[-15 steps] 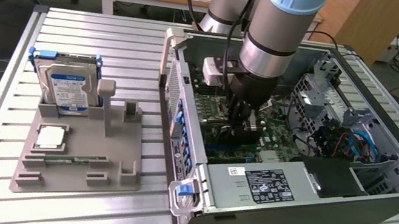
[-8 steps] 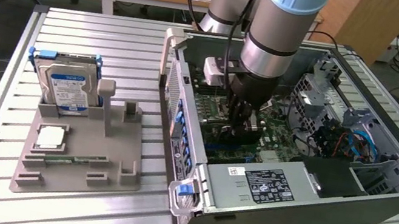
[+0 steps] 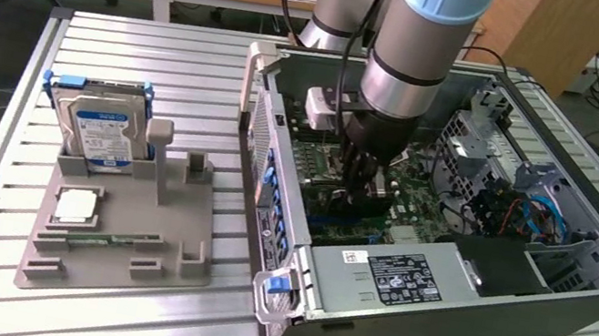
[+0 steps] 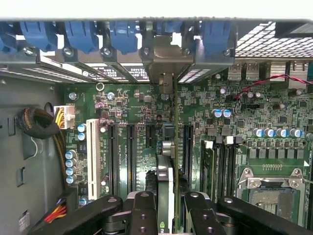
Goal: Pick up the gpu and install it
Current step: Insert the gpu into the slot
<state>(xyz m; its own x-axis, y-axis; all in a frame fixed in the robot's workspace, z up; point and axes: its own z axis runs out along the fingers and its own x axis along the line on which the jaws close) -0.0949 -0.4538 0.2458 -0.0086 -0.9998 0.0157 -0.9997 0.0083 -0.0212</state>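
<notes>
A slatted metal surface point(image 3: 146, 58) carries the nearer things in the exterior view. The largest thing on it is an open computer case point(image 3: 458, 316) lying on its side, from the centre out to 4 o'clock. A grey and blue robot arm point(image 3: 413, 49) comes down from 12 o'clock into the case, over the green motherboard point(image 3: 418, 198).

At 8 o'clock, close beside the case, lies a grey holder tray point(image 3: 142, 223). A silver hard drive point(image 3: 102, 133) with a blue and white label stands upright at its 11 o'clock corner. A small green memory stick point(image 3: 114, 239) lies flat near its middle.

The gpu point(image 4: 165, 178) is inside the case, seen edge-on from the wrist view as a thin upright card. It stands in line with the motherboard's long black expansion slots point(image 4: 131, 152). Its silver bracket point(image 4: 166, 61) reaches the slotted rear wall of the case. Whether the card's edge is seated in a slot cannot be told.

The jaws are clenched on the gpu, one black finger point(image 4: 142, 208) on each face of the card.

The card is probably light and stiff but fragile, with bare components. It looks best held as it is, by its flat faces near the upper edge, away from the contacts.
</notes>
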